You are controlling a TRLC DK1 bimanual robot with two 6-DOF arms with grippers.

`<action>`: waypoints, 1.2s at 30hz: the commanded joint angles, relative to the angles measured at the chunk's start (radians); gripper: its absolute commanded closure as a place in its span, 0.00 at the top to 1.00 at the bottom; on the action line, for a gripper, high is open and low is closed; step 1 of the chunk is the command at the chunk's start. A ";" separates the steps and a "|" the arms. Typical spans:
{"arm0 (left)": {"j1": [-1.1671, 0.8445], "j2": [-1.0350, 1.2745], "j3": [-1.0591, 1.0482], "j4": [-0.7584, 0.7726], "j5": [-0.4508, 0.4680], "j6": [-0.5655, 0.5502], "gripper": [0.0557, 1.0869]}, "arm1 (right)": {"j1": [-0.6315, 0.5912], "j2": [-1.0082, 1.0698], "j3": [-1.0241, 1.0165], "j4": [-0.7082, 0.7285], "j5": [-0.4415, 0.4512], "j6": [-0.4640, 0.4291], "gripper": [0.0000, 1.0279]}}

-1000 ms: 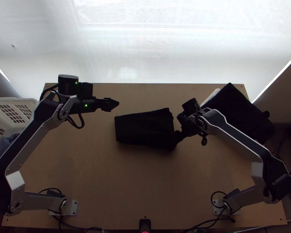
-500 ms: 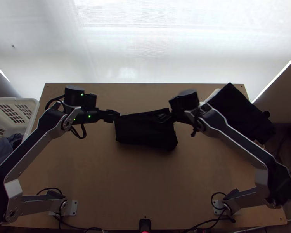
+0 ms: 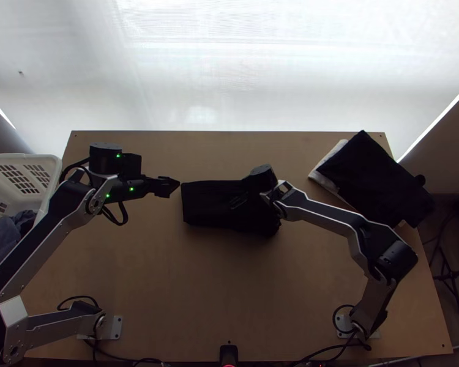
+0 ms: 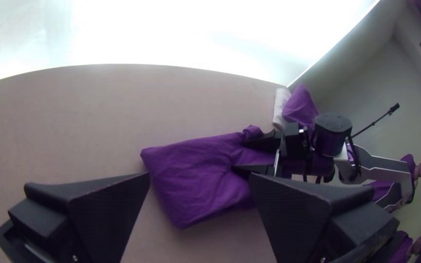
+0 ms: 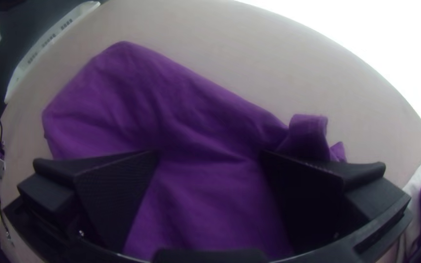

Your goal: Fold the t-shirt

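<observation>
The presumably light, limp t-shirt [image 3: 210, 211] should be gripped by its layered edge; left pincer [image 4: 199, 176] and right pincer [image 5: 210, 153] are spread wide.

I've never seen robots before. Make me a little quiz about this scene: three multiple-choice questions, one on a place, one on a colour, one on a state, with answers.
1. Where is the right gripper?
A) Beside its own arm's base
B) At the t-shirt
C) Off the table

2. What colour is the basket past the left edge of the table?
A) White
B) Green
C) Red

3. How does the t-shirt lie?
A) Spread out with both sleeves wide
B) Hanging in the air
C) Folded into a compact bundle

Answers:
1. B: the left wrist view shows the right gripper's black fingers at one end of the t-shirt.
2. A: the top view shows the basket's pale slotted sides.
3. C: the top view shows a small, roughly rectangular bundle on the table.
</observation>
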 commanded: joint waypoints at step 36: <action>0.032 -0.023 0.001 0.016 0.011 -0.012 0.96 | 0.006 -0.187 -0.311 -0.113 -0.008 0.107 0.96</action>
